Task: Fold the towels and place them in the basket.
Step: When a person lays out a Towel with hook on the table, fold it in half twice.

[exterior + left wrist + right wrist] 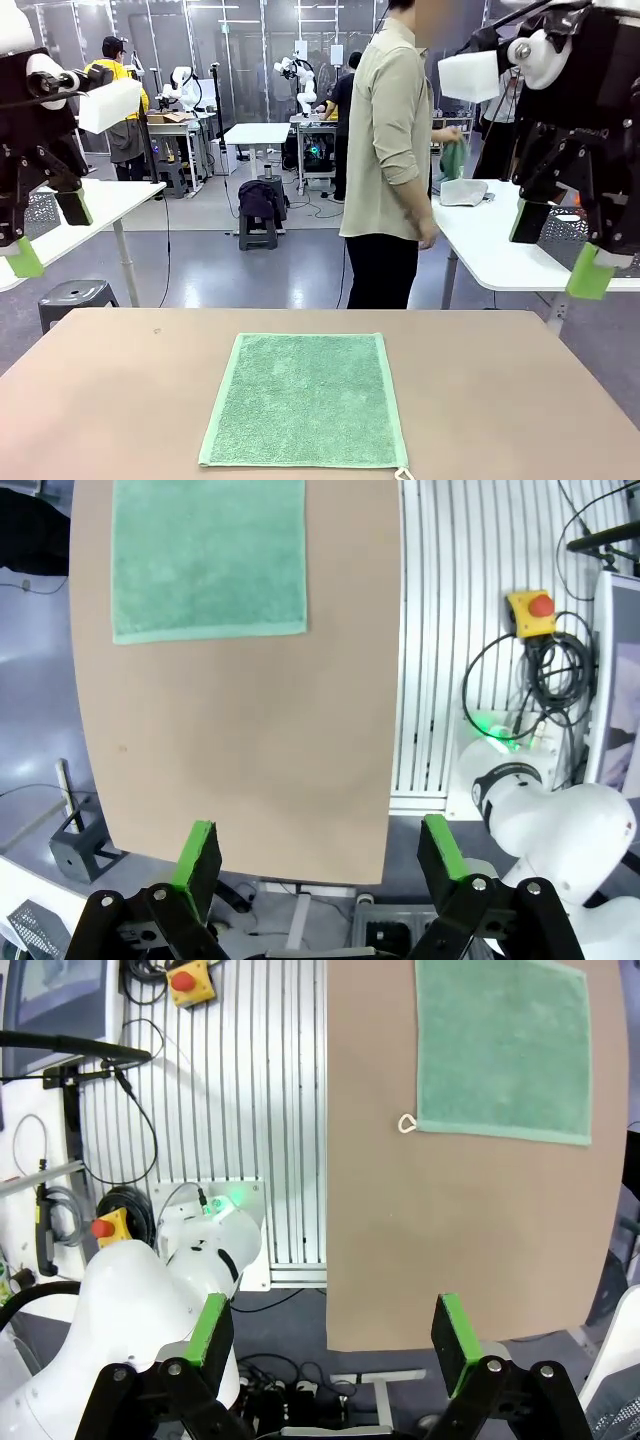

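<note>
Brown table (120,400) fills the lower half of the front view, bare apart from one towel. Person (385,160) in a light shirt and dark trousers stands upper centre, beyond the table's far edge, turned toward frame right. Mint green towel (305,400) lies flat and unfolded, lower centre of the front view, near edge close to the bottom of the frame; in the left wrist view it sits upper left, in the right wrist view upper right. Left gripper (50,233) hangs high at the left edge of the front view, jaws wide apart, nothing between the green pads, well clear of the towel. From its own camera the pads (197,855) rise from the bottom edge over the table's end. Right gripper (558,247) hangs high at the right edge, jaws also wide, holding nothing, well apart from the towel. White arm base (560,830) is lower right in the left wrist view, the other base (170,1280) lower left in the right wrist view. White side table (500,250) is mid right behind the person. Grey stool (75,295) stands mid left on the floor. Person's hand holds a green cloth (453,158) over the side table, with a white cloth (463,192) lying just below it. Yellow box with a red button (531,612) is upper right in the left wrist view; any writing on it is too small to read. A small white loop (407,1124) sticks out from one towel corner.
</note>
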Action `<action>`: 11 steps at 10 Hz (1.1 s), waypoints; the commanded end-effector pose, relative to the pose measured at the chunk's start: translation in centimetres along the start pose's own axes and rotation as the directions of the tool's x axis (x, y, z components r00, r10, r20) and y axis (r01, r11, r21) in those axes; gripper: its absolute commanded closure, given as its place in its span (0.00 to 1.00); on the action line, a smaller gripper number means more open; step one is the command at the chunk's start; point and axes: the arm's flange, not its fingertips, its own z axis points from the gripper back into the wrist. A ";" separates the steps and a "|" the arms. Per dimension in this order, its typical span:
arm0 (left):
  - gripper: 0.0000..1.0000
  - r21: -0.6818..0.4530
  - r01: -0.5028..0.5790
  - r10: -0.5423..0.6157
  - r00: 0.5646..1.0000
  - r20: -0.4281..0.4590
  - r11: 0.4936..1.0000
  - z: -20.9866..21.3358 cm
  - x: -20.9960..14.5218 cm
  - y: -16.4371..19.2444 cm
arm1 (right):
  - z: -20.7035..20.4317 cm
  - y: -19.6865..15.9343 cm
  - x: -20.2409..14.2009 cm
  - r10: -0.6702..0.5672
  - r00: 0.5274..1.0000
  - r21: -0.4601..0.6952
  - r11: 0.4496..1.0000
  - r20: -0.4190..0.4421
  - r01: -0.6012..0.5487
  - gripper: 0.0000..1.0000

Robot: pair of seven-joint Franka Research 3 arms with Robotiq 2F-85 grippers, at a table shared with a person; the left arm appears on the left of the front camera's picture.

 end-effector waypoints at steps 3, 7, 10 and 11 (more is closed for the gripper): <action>0.00 0.009 -0.032 0.033 0.999 -0.020 0.999 -6.0 3.2 -0.4 | -7.9 -2.6 1.3 0.003 1.000 -0.059 0.998 0.000 -0.003 0.00; 0.00 0.001 -0.004 0.004 0.999 0.036 1.000 -18.2 4.0 -0.1 | -18.7 -4.6 0.8 0.002 1.000 -0.041 0.999 0.015 -0.002 0.00; 0.00 -0.068 0.015 -0.011 0.998 0.060 0.998 -26.7 2.9 0.0 | -26.0 -5.9 0.5 -0.018 0.999 -0.015 1.000 0.036 0.018 0.00; 0.00 -0.078 0.020 -0.015 0.997 0.072 0.997 -28.5 2.9 0.1 | -27.9 -6.3 0.8 -0.038 0.998 -0.008 0.999 0.040 0.038 0.00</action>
